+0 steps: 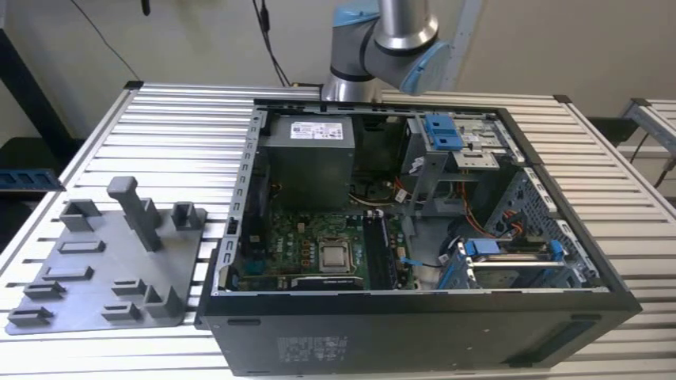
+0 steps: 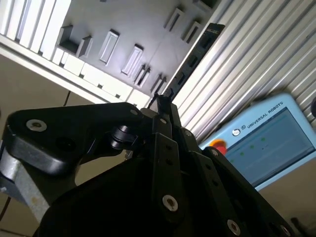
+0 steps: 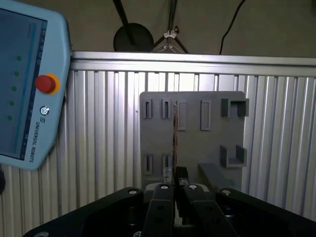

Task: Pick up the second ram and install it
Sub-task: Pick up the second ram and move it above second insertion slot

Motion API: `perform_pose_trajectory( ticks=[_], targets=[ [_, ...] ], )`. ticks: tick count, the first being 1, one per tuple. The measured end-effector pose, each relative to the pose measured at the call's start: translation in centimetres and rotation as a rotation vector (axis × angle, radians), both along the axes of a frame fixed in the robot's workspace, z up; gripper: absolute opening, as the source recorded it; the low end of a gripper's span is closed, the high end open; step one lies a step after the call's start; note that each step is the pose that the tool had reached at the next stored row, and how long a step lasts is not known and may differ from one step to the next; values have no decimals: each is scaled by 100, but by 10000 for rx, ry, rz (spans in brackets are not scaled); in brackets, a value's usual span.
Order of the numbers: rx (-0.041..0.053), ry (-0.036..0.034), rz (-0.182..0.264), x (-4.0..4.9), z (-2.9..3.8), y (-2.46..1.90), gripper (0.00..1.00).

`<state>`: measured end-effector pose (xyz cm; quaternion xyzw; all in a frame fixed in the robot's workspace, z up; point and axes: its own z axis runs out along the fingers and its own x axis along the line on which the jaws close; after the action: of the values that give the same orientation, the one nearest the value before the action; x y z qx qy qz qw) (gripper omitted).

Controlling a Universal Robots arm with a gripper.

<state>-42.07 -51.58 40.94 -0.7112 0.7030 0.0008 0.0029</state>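
- So, gripper (image 3: 175, 176) was clamped tight on the ram (image 3: 174, 138), w/ fingers (image 3: 159, 205) pressed in on its near end.
- In the first wrist view the ram showed edge-on: a thin coppery line running straight out from the fingertips, w/ the grey plate (image 3: 207, 148) behind it.
- In the second wrist view the ram (image 2: 195, 57) showed its flat side: a long dark strip w/ a row of chips and a pale label at the far end, sticking out of the gripper (image 2: 161, 101) at a slant.
- In that view its far end crossed the table slats beside the plate's edge. The ram hung in the air, apart from plate & table.
- Plate was light grey w/ low slots & blocks. In the exterior view it lay flat on the table (image 1: 180, 119) at that view's left, one tall post (image 1: 138, 210) upright on it.
- PC case (image 1: 423, 340) stood just beside the plate, on the exterior view's right, open side up.
- Inside: grey PSU (image 1: 306, 162), green board (image 1: 296, 253) w/ CPU socket (image 1: 336, 255), blue-tabbed drive cages (image 1: 444, 131).
- Long dark slots (image 1: 381, 253) ran beside the socket; couldn't tell what sat in them.
- Arm (image 1: 385, 39) rose behind the case at the table's far side.
- Blue pendant (image 3: 24, 84) w/ red button (image 3: 45, 84) lay on the table near the plate.
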Motion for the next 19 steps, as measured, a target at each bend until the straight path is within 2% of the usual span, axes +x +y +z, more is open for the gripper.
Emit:
perform_pose_trajectory(
  ticks=[19],
  targets=[
    [0,0,0,287,0,1,14]
  ],
)
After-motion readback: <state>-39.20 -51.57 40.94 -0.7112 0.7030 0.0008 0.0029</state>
